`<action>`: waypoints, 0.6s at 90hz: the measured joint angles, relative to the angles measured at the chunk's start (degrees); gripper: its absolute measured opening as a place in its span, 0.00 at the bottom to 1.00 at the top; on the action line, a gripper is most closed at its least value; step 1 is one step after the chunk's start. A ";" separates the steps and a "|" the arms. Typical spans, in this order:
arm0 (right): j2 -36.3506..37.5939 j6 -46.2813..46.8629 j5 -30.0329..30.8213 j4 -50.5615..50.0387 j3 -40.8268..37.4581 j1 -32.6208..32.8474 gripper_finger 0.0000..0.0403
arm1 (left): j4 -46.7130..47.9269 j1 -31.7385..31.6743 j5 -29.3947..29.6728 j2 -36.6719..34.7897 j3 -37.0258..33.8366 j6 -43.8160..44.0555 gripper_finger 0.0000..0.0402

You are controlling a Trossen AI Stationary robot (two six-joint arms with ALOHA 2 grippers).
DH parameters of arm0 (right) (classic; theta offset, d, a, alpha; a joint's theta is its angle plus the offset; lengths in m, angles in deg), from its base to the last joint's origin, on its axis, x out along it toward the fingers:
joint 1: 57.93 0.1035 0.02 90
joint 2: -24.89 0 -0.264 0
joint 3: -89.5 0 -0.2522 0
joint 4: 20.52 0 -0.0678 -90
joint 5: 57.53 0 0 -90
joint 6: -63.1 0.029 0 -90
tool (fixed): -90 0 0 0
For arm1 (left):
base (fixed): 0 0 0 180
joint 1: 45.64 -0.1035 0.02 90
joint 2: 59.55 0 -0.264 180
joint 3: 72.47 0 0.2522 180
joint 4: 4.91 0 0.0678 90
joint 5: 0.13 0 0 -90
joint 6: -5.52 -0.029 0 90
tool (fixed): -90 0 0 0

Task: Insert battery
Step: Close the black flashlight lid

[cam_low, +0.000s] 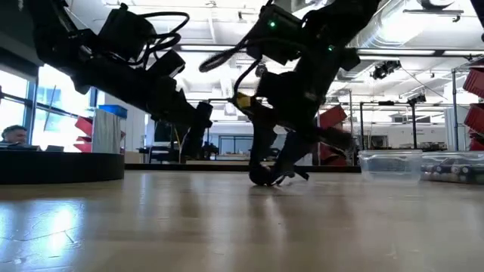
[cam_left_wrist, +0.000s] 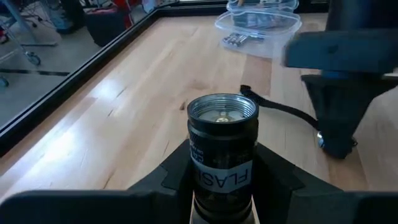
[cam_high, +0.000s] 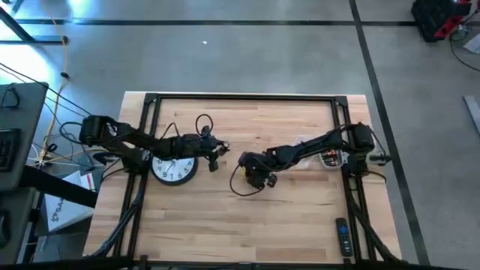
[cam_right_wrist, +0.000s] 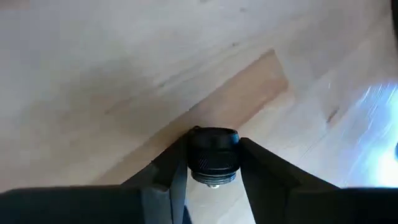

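My left gripper (cam_high: 215, 152) is shut on a black flashlight body (cam_left_wrist: 222, 143) with a white label. Its open end (cam_left_wrist: 222, 111) faces up; brass-coloured metal shows inside, and I cannot tell whether that is the battery. My right gripper (cam_high: 257, 178), near the table's middle, is shut on a round black cap (cam_right_wrist: 213, 158), low over the wood. A black cord (cam_left_wrist: 281, 109) trails on the table from that gripper. My left gripper pinches the flashlight body by its two sides (cam_left_wrist: 200, 163) between its fingers, below the open end. The body stands upright across the fingers and sticks out above them, lifted clear of the table. My right gripper pinches the cap's ribbed rim (cam_right_wrist: 193, 157) between its two fingertips. The fingers slant down at the table from above. Whether the cap touches the wood, I cannot tell.
A white clock (cam_high: 174, 168) lies under the left arm. A clear tub (cam_left_wrist: 258, 25) with small metal cylinders stands at the table's right side, a second clear box (cam_low: 390, 164) beside it. A remote (cam_high: 341, 236) lies near the front right. A black frame (cam_high: 240, 97) edges the table.
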 joint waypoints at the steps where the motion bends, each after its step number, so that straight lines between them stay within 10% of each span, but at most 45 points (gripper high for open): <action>1: -0.01 1.48 0.00 -0.27 0.19 0.00 0.27 | 0.00 0.00 0.03 -0.01 0.00 0.00 0.24; 54: 1.52 54.08 -4.61 -8.69 3.35 -3.05 0.25 | -0.54 0.00 -0.70 -0.01 0.00 0.62 0.24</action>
